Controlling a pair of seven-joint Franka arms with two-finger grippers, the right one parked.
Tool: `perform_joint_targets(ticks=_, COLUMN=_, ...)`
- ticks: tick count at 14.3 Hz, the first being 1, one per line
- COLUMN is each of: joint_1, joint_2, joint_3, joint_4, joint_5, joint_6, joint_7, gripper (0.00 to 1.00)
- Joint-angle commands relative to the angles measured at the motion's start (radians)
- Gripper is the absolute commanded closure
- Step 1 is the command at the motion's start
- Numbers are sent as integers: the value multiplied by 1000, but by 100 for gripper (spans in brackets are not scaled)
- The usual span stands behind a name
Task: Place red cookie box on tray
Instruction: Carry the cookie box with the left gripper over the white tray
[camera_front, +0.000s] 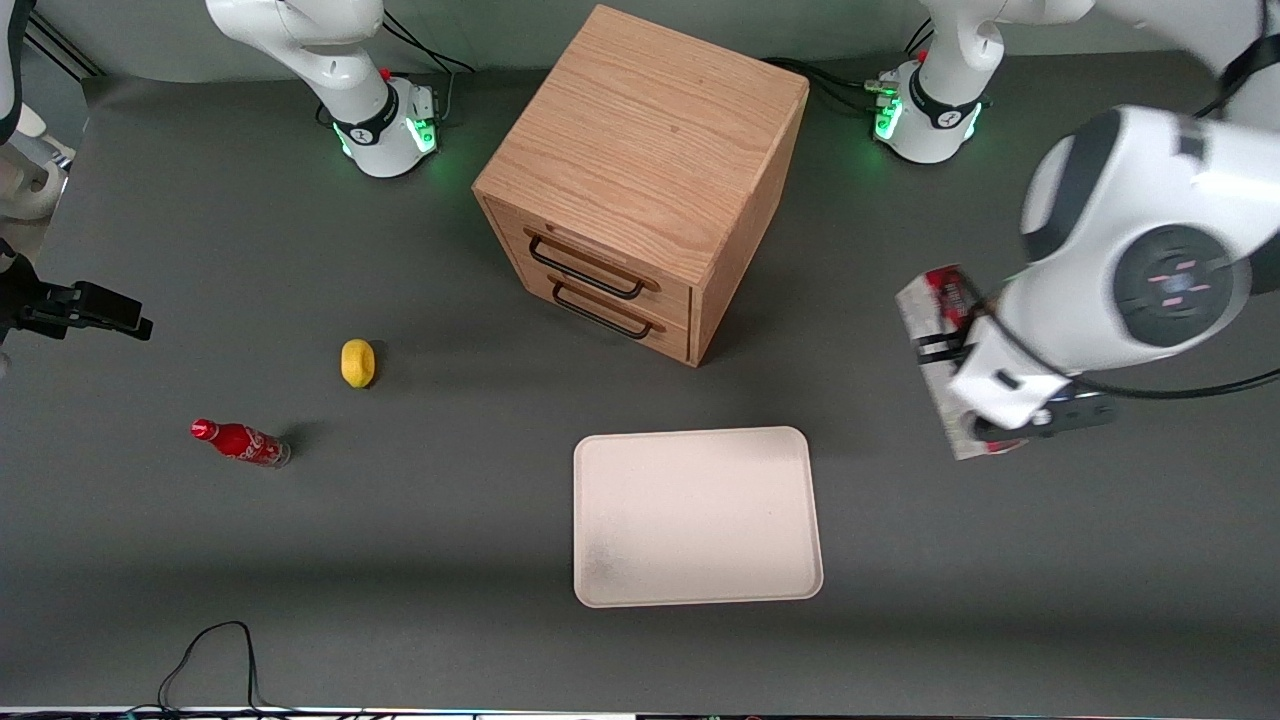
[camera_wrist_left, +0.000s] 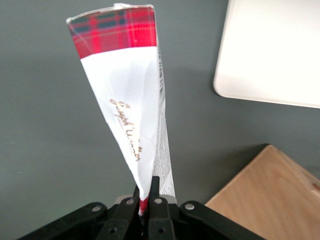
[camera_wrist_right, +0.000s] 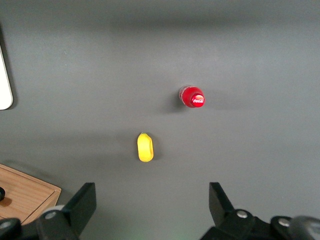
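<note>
Left wrist view: gripper (camera_wrist_left: 145, 204) pinching red cookie box (camera_wrist_left: 131, 105) edge, aloft beside tray (camera_wrist_left: 235, 75).

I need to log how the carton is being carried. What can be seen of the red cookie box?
The red cookie box is a thin, flat cardboard carton with a red plaid band at one end, a whitish face bearing gold script, and fine print down one narrow side. The end effector is shut on an edge partway along the box, holding it off the table toward the working arm's end, beside the tray and not over it. Nothing else touches it.
</note>
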Motion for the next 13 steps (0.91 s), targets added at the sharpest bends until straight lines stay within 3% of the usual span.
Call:
perform_joint_targets(ticks=1, joint_1=4, joint_2=84, joint_3=-60, joint_4=67, joint_5=-14, joint_6=64, joint_7=-61, gripper=100)
perform_joint_targets(ticks=4, joint_1=-16, joint_2=159, joint_3=-104, joint_4=74, joint_5=-13, joint_6=215, joint_7=-58, gripper=100)
perform_joint_targets(ticks=9, joint_1=-80, joint_2=323, joint_3=-98, joint_4=99, joint_5=-3, joint_6=427, joint_7=-61, gripper=100)
perform_joint_targets(ticks=13, joint_1=-82, joint_2=412, joint_3=-94, joint_4=102, joint_5=71, joint_6=529, joint_7=-55, gripper=100)
